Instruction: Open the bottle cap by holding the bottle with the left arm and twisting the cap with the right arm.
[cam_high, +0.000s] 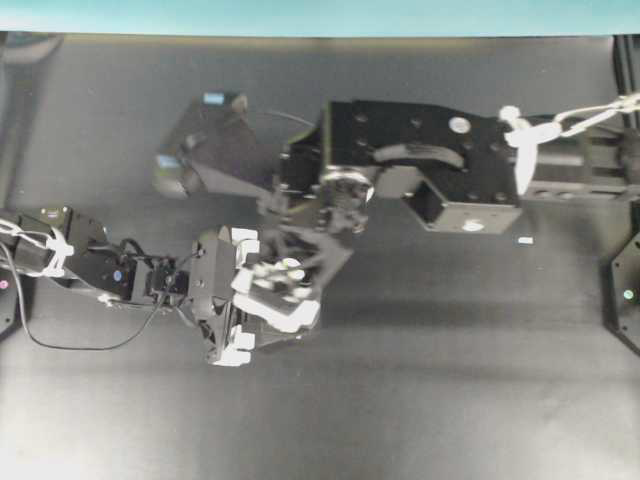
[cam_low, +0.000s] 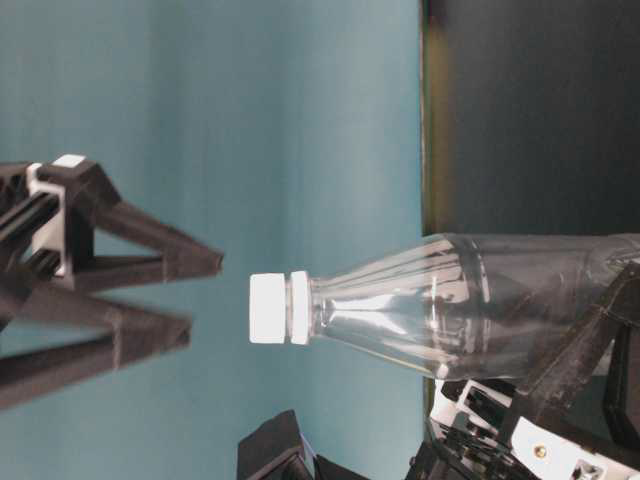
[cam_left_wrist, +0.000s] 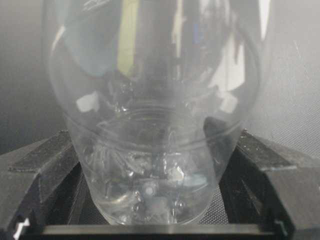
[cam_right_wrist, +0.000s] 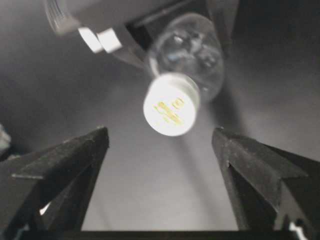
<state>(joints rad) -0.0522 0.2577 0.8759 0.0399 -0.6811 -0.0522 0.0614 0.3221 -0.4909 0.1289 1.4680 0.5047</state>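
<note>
You had the small clear plastic bottle standing upright on the dark worktop, about midway between its left and right edges, its lower body seated between the two black fingers of the left arm's hand. That hand was closed on the bottle, set wide because the body is wide. The bottle looked empty, so I judged it light, thin-walled and springy: squeeze hard and it would dent, squeeze lightly and the smooth wall could slip round under a twist. Low on the body, where the wall ribs, seemed the firmest place to hold.

Its long axis ran straight up from the worktop, neck uppermost, with the small round white cap pointing at the right arm's hand. That hand was spread wide, holding nothing, its fingers clear of the cap on either side and just above it. The cap is narrow and stiff; you would want the fingers on its ribbed side wall.
</note>
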